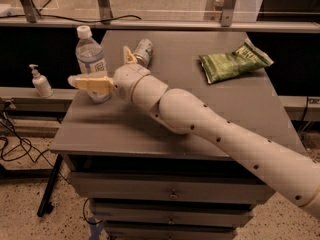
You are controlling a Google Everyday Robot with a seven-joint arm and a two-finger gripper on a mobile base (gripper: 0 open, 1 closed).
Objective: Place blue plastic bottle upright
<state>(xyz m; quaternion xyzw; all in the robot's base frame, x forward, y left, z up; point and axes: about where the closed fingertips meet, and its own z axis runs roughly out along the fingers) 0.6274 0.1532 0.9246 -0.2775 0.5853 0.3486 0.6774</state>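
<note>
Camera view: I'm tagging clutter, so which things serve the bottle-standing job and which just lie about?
Job: blue plastic bottle, upright on the table; claw, open beside it.
Lying about: silver can, green snack bag, white pump dispenser.

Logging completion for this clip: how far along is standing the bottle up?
Done: the blue plastic bottle stands upright, cap up, near the left edge of the table. In hand: nothing; the gripper is open, fingers spread either side of the bottle. Left: pull the arm clear without tipping it.
</note>
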